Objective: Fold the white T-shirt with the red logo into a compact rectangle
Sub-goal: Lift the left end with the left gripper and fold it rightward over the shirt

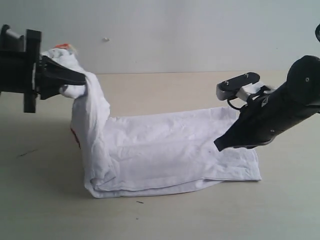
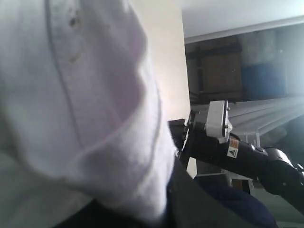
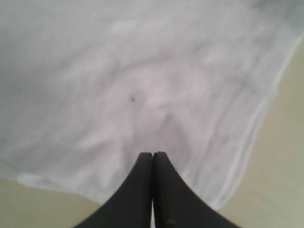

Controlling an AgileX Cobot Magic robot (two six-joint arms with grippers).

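Observation:
The white T-shirt [image 1: 165, 150] lies folded lengthwise on the table, its left end lifted into a standing hump. My left gripper [image 1: 80, 80] is shut on that raised end, where the orange neck tag [image 1: 62, 46] peeks out on top. A sliver of the red logo [image 1: 75, 136] shows under the lifted fold. White cloth [image 2: 85, 104] fills about the left half of the left wrist view, over a dark finger [image 2: 199, 209]. My right gripper [image 1: 220, 145] [image 3: 153, 154] is shut with nothing between its fingers. Its tip sits at the shirt [image 3: 142, 85] near the right hem; touching or hovering, I cannot tell.
The beige table [image 1: 165, 220] runs on around the shirt, with a pale wall [image 1: 175, 30] behind it. The shirt's right hem [image 1: 250, 175] lies flat near the right arm [image 1: 280, 110]. The right arm [image 2: 237, 152] also shows in the left wrist view.

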